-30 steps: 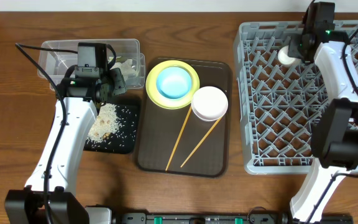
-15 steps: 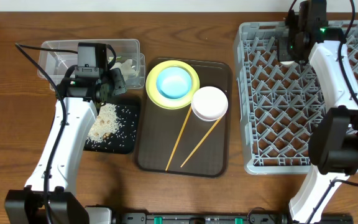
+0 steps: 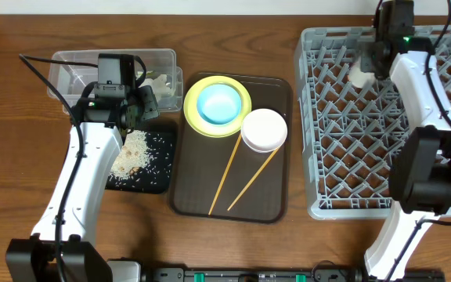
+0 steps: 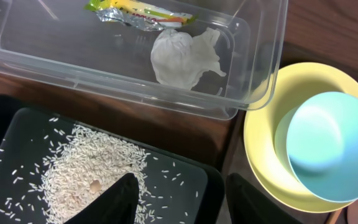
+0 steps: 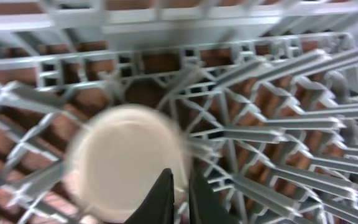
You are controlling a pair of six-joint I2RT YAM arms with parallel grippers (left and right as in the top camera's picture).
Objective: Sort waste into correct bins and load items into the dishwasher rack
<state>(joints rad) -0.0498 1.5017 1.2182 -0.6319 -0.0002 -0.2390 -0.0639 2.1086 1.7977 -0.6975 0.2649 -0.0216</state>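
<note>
My right gripper (image 3: 372, 64) is shut on the rim of the small pale cup (image 3: 358, 74), held over the far left corner of the grey dishwasher rack (image 3: 382, 157). In the right wrist view the fingers (image 5: 165, 198) pinch the cup's wall (image 5: 120, 162) above the lattice (image 5: 278, 149). My left gripper (image 4: 182, 202) is open and empty high above the black tray (image 4: 185, 177) with loose rice (image 4: 86, 177). The wrapper (image 4: 142, 11) and tissue (image 4: 182, 56) lie in a clear tub (image 4: 260, 62). The yellow plate (image 3: 198, 117) holds the blue bowl (image 3: 218, 103).
A white bowl (image 3: 264, 129) and two chopsticks (image 3: 227, 172) lie on the dark brown tray (image 3: 272, 205) between the arms. The clear tub (image 3: 73, 66) stands at the far left. The black tray (image 3: 155, 178) lies next to the brown tray's left side.
My right gripper swung a little over the rack's far left corner with the cup, which was hidden half a second ago and shows again. The left arm has not moved.
</note>
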